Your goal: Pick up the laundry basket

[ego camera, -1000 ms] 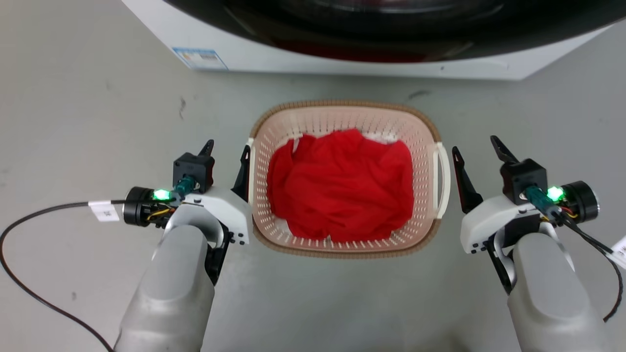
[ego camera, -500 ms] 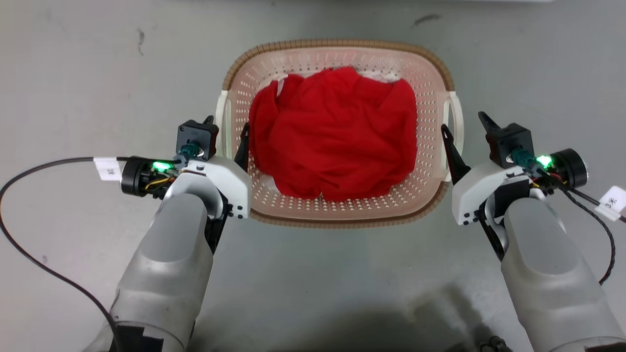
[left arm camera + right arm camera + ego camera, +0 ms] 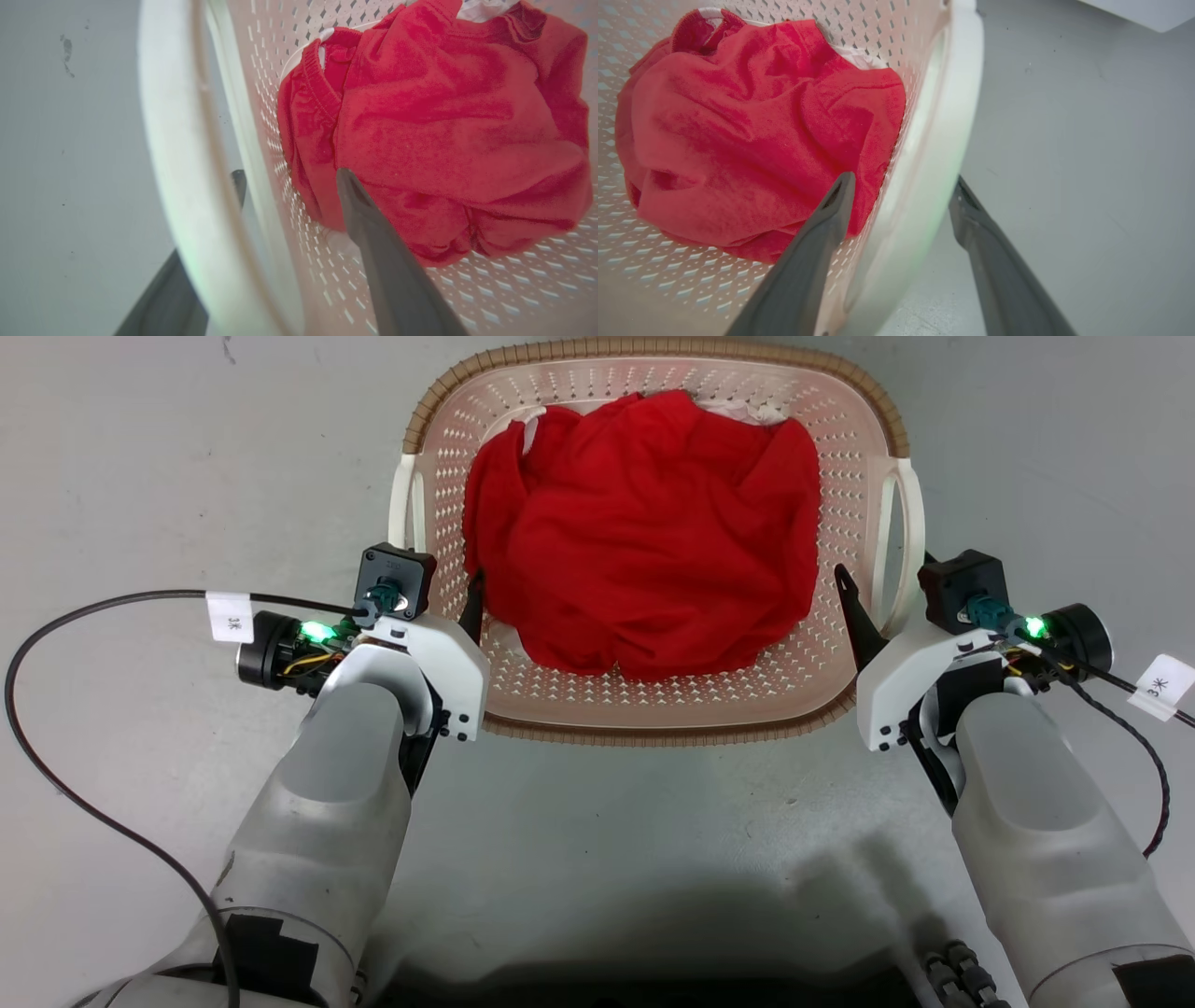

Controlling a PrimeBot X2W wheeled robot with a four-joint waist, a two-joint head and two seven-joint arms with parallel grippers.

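Support is being given by the floor [image 3: 140, 448] to the laundry basket [image 3: 653, 735], which is being shown at 12 o'clock in the head view with a red garment [image 3: 644, 523] heaped inside it.

The left gripper [image 3: 439, 593] is being held at the basket's 8 o'clock and the right gripper [image 3: 887, 583] at its 4 o'clock, so that the load is being approached from both sides at once. Each gripper is being kept wide, with nothing clamped.

In the left wrist view, the left handle [image 3: 173, 163] is being straddled. One finger is being placed inside the perforated wall beside the garment, and the other is being placed outside, under the white bar. In the right wrist view, the right handle [image 3: 943, 140] is being bracketed in the same mirrored way.

This placing is being judged as preparation for a pinch on each handle, since a wide, soft-walled basket is likely being kept level only by two matched holds. Whether any finger is already touching plastic cannot be told. The garment near each inner finger is being judged a snagging risk when the jaws are being closed.
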